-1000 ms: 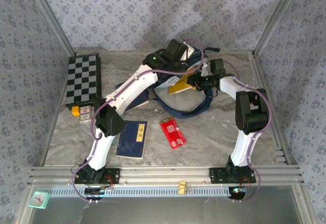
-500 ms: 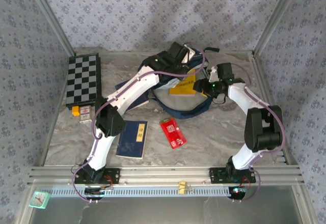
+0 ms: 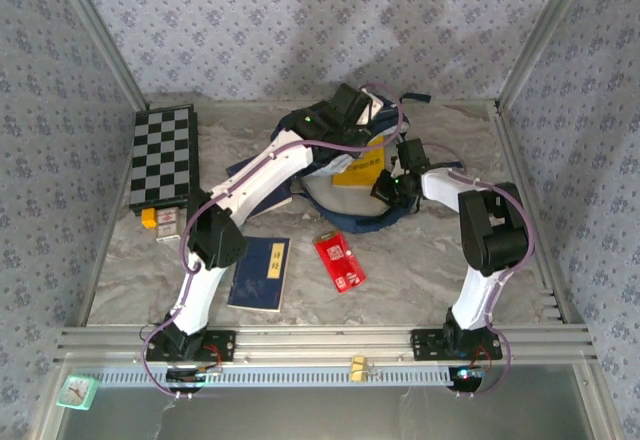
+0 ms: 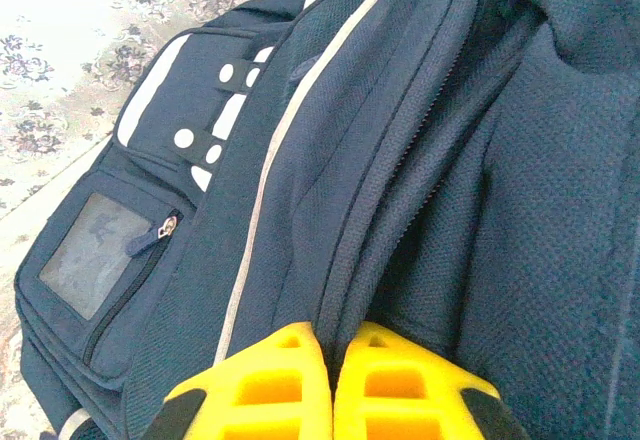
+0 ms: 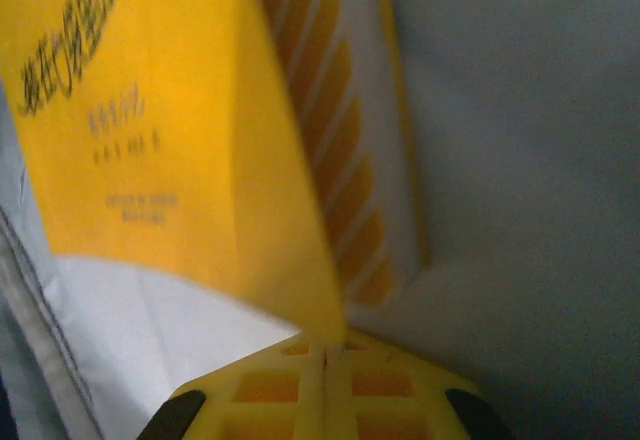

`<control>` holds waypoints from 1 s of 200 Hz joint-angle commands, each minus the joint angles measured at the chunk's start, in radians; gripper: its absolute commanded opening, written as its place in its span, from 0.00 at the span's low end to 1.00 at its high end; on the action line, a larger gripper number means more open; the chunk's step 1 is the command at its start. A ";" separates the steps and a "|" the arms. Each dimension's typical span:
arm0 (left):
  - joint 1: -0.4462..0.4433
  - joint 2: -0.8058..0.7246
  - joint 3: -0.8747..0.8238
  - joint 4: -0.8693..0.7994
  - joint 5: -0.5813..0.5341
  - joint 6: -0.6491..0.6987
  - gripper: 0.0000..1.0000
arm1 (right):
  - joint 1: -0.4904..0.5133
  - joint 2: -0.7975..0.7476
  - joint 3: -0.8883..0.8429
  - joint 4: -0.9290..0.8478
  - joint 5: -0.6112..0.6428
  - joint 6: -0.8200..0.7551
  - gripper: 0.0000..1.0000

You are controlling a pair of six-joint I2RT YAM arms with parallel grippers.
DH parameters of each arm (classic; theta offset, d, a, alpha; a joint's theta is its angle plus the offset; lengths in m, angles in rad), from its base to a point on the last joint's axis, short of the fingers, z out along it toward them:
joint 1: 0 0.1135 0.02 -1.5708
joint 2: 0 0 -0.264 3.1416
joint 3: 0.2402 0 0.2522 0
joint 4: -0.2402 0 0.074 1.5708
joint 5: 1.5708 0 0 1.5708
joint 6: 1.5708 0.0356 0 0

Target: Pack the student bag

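The navy student bag lies at the back middle of the table, its mouth held open. My left gripper is at the bag's far top edge. In the left wrist view it is shut on the zipper rim of the student bag. My right gripper reaches into the opening from the right. It is shut on the edge of a yellow book, which stands inside against the pale lining. The yellow book shows inside the bag from above.
A chessboard lies at the back left, with a small yellow and white item at its near end. A blue book and a red packet lie on the marble table in front of the bag.
My right gripper has shifted a little nearer and deeper into the bag with the yellow book, its elbow swinging out and back. The left arm has held still on the rim.
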 commanded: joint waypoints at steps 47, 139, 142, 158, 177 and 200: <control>0.002 -0.084 -0.015 0.070 -0.075 0.013 0.00 | -0.102 -0.012 0.084 0.003 0.123 -0.115 0.06; 0.002 -0.070 -0.042 0.030 0.055 -0.068 0.00 | -0.104 -0.437 -0.058 -0.264 0.066 -0.193 0.33; 0.002 -0.071 -0.045 0.025 0.066 -0.077 0.00 | -0.103 -0.452 -0.062 -0.275 0.066 -0.192 0.34; 0.003 -0.083 -0.068 0.009 0.138 -0.126 0.10 | -0.095 -0.513 -0.071 -0.330 0.042 -0.185 0.41; 0.003 -0.139 -0.140 0.015 0.188 -0.181 0.26 | -0.071 -0.542 -0.060 -0.417 0.017 -0.194 0.44; 0.002 -0.271 -0.294 0.038 0.196 -0.265 0.40 | -0.012 -0.587 -0.086 -0.448 0.002 -0.186 0.48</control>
